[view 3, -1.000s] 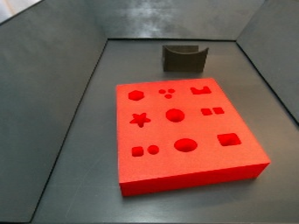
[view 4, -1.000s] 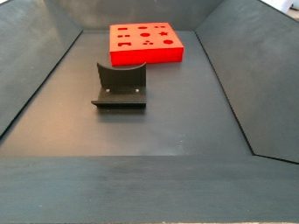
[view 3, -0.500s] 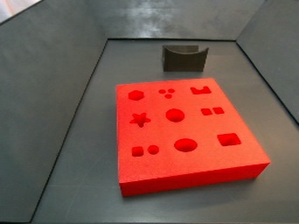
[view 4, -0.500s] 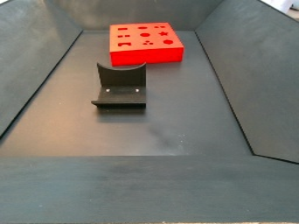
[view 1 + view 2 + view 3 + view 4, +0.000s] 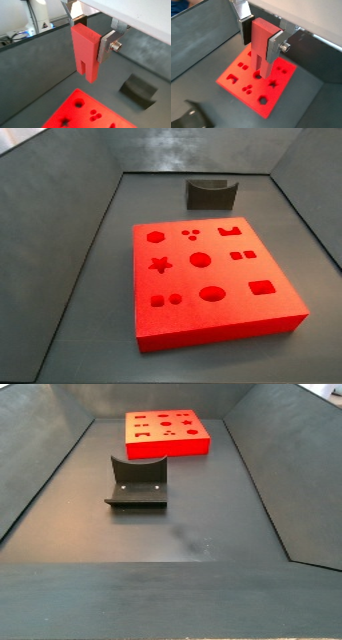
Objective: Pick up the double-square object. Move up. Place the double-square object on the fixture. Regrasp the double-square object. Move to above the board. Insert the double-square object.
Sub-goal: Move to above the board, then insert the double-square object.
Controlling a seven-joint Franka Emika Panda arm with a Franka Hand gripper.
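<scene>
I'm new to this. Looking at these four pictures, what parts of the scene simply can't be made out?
- The pincer and the double-square object it holds: absent from both side views, above their frames.
- The board: only a corner shows in a wrist view, cut by the edge.
- The fixture: blurred and cut off in a wrist view.
- How high the object hangs above the board: not shown.
</scene>
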